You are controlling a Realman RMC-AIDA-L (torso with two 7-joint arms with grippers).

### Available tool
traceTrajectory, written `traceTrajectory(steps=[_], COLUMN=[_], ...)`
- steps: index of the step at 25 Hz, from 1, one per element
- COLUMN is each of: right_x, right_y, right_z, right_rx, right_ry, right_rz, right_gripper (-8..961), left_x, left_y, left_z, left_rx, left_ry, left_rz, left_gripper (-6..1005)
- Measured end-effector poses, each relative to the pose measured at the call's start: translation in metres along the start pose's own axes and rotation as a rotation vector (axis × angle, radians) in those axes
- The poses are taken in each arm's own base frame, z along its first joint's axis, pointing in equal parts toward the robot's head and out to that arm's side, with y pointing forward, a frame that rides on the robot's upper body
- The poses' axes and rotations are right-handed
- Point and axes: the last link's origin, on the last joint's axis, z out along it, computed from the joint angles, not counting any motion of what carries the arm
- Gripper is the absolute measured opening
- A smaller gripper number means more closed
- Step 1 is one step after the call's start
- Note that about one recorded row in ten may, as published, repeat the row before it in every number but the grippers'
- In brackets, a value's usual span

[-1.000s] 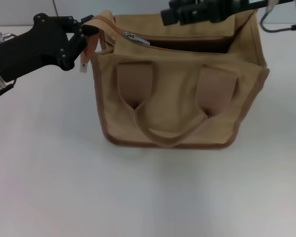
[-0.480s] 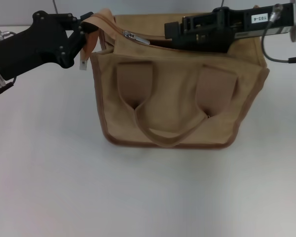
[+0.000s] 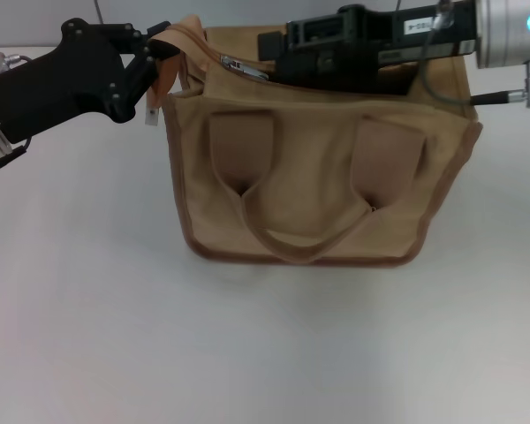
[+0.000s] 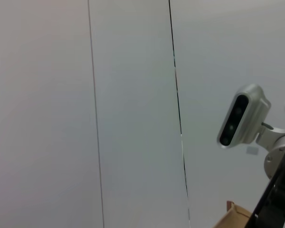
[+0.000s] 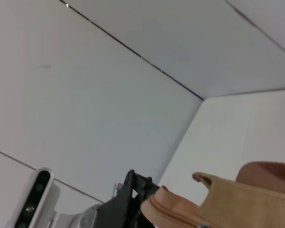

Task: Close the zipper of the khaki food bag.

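Since the earlier frame, your right claw (image 3: 269, 46) has travelled leftward along the top of the khaki food bag (image 3: 322, 190), from the upper right of the head view toward the upper centre.

Item 1: khaki food bag. It stands upright on the white tabletop (image 3: 247, 344), centre of the head view, and its looped front handle (image 3: 309, 243) hangs down the near face. Its top is gaping, with a dark gap visible behind the flap.

Item 2: zipper (image 3: 238, 66). The silver pull tab sits at the upper left end of the bag's top, just beside the tip of your right claw. Whether they touch cannot be told.

Item 3: right claw. It lies across the bag's opening, upper centre of the head view. You cannot tell from these views whether it is spread or closed.

Item 4: left claw (image 3: 159, 55). It sits at the upper left of the head view, pinched on the bag's upper left corner, where the fabric is drawn up into a peak. A small white tag (image 3: 150, 116) hangs below it. The right wrist view shows the same corner (image 5: 180, 211) meeting the black fingers (image 5: 133, 190).
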Motion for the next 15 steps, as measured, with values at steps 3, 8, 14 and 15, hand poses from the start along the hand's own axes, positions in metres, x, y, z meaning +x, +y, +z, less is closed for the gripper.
traceTrajectory(steps=[3, 8, 14, 15], right_x=[0.000, -0.001, -0.001, 0.000], right_y=[-0.001, -0.001, -0.003, -0.004], right_z=[0.004, -0.002, -0.007, -0.007], right_rx=[0.013, 0.023, 0.042, 0.044], right_ry=[0.025, 0.019, 0.019, 0.021], right_rz=[0.017, 0.037, 0.053, 0.055], right_gripper=[585, 585, 584, 584], left_x=[0.001, 0.002, 0.003, 0.003], left_y=[0.000, 0.000, 0.001, 0.001], left_z=[0.000, 0.001, 0.001, 0.001], left_rx=[-0.005, -0.008, -0.013, -0.013], left_ry=[0.005, 0.011, 0.016, 0.016], left_rz=[0.005, 0.010, 0.011, 0.011], left_gripper=[18, 18, 17, 17])
